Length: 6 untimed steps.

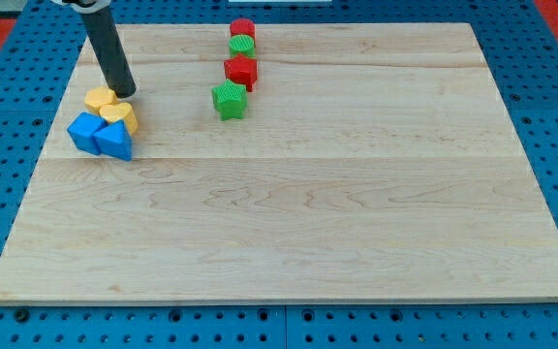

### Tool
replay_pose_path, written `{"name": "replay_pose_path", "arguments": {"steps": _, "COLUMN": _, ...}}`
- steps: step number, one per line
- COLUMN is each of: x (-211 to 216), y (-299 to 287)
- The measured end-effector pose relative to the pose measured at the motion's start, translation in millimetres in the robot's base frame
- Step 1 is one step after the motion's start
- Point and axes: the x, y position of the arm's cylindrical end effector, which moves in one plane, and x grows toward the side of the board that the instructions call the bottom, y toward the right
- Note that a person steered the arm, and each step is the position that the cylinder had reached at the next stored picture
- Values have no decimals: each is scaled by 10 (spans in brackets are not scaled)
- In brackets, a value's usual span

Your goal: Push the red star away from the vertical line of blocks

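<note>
**Mia:** Red and green blocks sit in a line near the view's top. Which one is the red star-shaped block (241, 70)?

**Ben:** It is the third one down. Above it is a green round block (242, 45), and above that a red round block (242, 28). Below it, a bit to the view's left, is a green star-shaped block (229, 99).

**Mia:** Is the red star pushed away yet?

**Ben:** No. I think it is touching the green round one, right in the line. So the job is not started, I would say.

**Mia:** Where is my tip (125, 94)?

**Ben:** Far off at the view's left of the pale wooden board (356, 213). It is just beside a yellow hexagonal block (100, 97) and a yellow heart-shaped block (120, 115). Two blue blocks (100, 136) sit below those.

**Mia:** Is it holding anything?

**Ben:** No. It is only a dark rod with no hand, so it cannot hold. It has to cross over to the red star and push it sideways out of the line.
</note>
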Motion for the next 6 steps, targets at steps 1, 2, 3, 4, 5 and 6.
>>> {"name": "replay_pose_path", "arguments": {"steps": 1, "x": -29, "y": 179}}
{"name": "replay_pose_path", "arguments": {"steps": 2, "x": -221, "y": 314}}
{"name": "replay_pose_path", "arguments": {"steps": 3, "x": -330, "y": 1309}}
{"name": "replay_pose_path", "arguments": {"steps": 4, "x": -359, "y": 2071}}
{"name": "replay_pose_path", "arguments": {"steps": 5, "x": -316, "y": 2270}}
{"name": "replay_pose_path", "arguments": {"steps": 6, "x": 20, "y": 2270}}
